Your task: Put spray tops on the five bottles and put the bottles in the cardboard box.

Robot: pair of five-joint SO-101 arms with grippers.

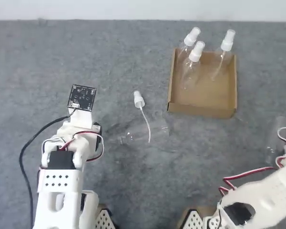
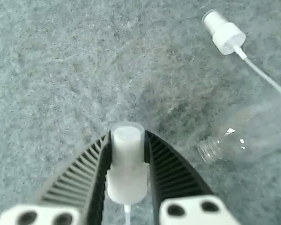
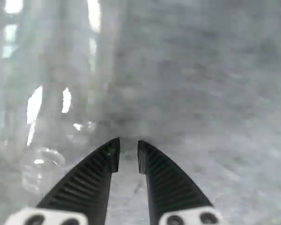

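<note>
- The left gripper point(image 2: 126, 138) is clamped on a white spray top point(image 2: 126, 164), whose cap end pokes out past the fingertips.
- Just ahead of it and off to one side, an open bottle point(image 2: 246, 138) lies on its side on the grey carpet point(image 2: 61, 70).
- Farther ahead lies a loose spray top point(image 2: 223, 32) with its tube.
- The right gripper point(image 3: 128, 147) is shut with nothing between the jaws; beside its tips is what looks like a second clear bottle point(image 3: 47, 93), though it is blurred.
- The cardboard box point(image 1: 202, 109) sits well beyond both grippers and holds three capped bottles point(image 1: 196, 51).
</note>
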